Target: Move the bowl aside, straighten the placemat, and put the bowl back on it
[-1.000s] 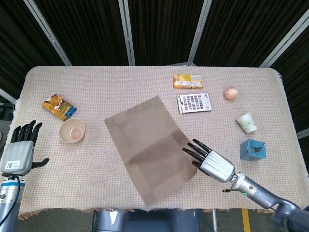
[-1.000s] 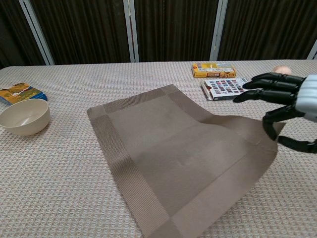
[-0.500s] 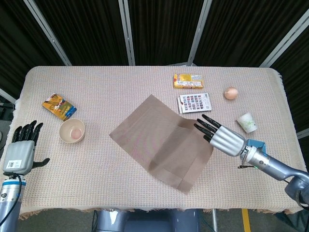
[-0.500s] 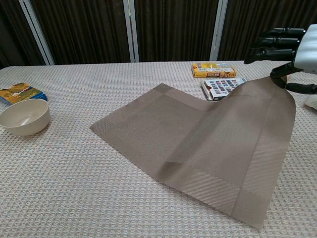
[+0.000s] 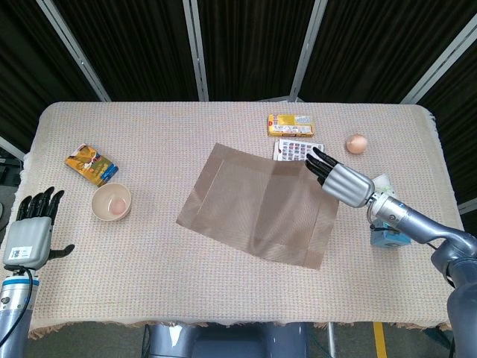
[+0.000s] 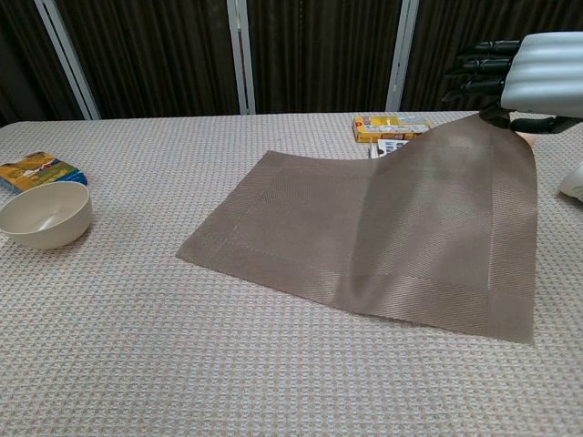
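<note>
The beige bowl (image 5: pixel 111 201) (image 6: pixel 44 214) stands on the tablecloth at the left, off the mat. The brown placemat (image 5: pixel 257 205) (image 6: pixel 383 228) lies mid-table, slightly askew. Its far right corner is lifted off the table. My right hand (image 5: pixel 339 179) (image 6: pixel 524 73) pinches that raised corner, with the other fingers stretched out towards the far side. My left hand (image 5: pixel 31 231) hovers by the table's left front edge with its fingers spread and nothing in it. The chest view does not show it.
A yellow box (image 5: pixel 291 125) (image 6: pixel 392 126) and a colour card (image 5: pixel 294 151), partly under the mat, lie beyond it. An egg (image 5: pixel 357 143), a paper cup (image 5: pixel 384 181) and a blue box (image 5: pixel 389 237) sit at the right. A snack packet (image 5: pixel 91 165) (image 6: pixel 36 170) lies behind the bowl.
My right hand rose and moved towards the far right, taking the mat's corner with it. The mat swung from a steep diagonal to lie nearly level across the table. Bowl and left hand stayed put.
</note>
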You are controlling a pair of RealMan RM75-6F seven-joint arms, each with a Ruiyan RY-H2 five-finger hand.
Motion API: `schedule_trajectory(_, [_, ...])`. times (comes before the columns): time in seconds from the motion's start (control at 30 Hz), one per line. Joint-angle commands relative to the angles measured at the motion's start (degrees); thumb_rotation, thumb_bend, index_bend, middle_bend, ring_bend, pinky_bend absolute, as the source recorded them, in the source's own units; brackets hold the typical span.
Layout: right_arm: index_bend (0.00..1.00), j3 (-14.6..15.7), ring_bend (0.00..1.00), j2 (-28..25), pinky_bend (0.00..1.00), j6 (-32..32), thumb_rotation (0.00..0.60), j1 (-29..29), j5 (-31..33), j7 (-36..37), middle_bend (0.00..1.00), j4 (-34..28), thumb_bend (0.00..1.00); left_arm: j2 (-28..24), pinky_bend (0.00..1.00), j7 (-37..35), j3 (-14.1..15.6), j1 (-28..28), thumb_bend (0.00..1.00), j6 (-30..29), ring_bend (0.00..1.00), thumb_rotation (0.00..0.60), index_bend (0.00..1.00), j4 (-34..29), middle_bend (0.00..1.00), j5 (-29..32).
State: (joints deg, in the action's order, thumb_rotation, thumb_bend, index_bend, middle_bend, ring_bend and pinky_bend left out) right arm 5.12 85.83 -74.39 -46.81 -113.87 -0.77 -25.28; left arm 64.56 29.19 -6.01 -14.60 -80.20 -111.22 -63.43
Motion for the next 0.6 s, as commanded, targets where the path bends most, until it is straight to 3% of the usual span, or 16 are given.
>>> schedule_trajectory(0.03, [0.4,0.5,0.0,1.6,0.0,1.3,0.6,0.4,0.9,-0.9,0.05,3.1,0.25,0.1,0.0,0.1,0.2,-0.1,0.0,0.1,0.0,0.6,0.0,-0.1,0.0,-0.1])
schedule_trajectory(0.1, [0.04,-0.8,0.0,2.8,0.0,1.6,0.6,1.3,3.1,-1.0,0.0,4.5,0.06,0.1,0.0,0.3,0.3,0.0,0.0,0.1,0.0,0.6,0.0,-0.2,0.0,-0.3])
schedule_trajectory(0.13, [0.0,-1.5,0.0,3.2,0.0,1.6,0.6,1.7,4.1,-0.9,0.0,4.7,0.01,0.1,0.0,0.3,0.4,0.0,0.0,0.0,0.0,0.6,0.0,-0.2,0.0,-0.4])
schedule_trajectory(0.23, [0.0,-4.3,0.0,4.0,0.0,0.7,0.6,2.9,7.9,0.8,0.0,3.8,0.0,0.2,0.0,0.4,0.6,0.0,0.0,-0.1,0.0,0.6,0.0,-0.2,0.0,-0.7])
schedule_trajectory(0.4, [0.0,-10.0,0.0,2.8,0.0,-3.2,0.6,7.0,15.9,7.2,0.0,-3.6,0.0,0.2,0.0,-0.6,1.4,-0.3,0.0,1.0,0.0,0.6,0.0,0.3,0.0,-2.8])
schedule_trajectory(0.6, [0.0,-11.8,0.0,-2.3,0.0,-5.1,0.6,12.5,20.8,9.6,0.0,-14.8,0.0,0.9,0.0,-3.7,2.9,-1.2,0.0,3.0,0.0,0.6,0.0,2.3,0.0,-9.0])
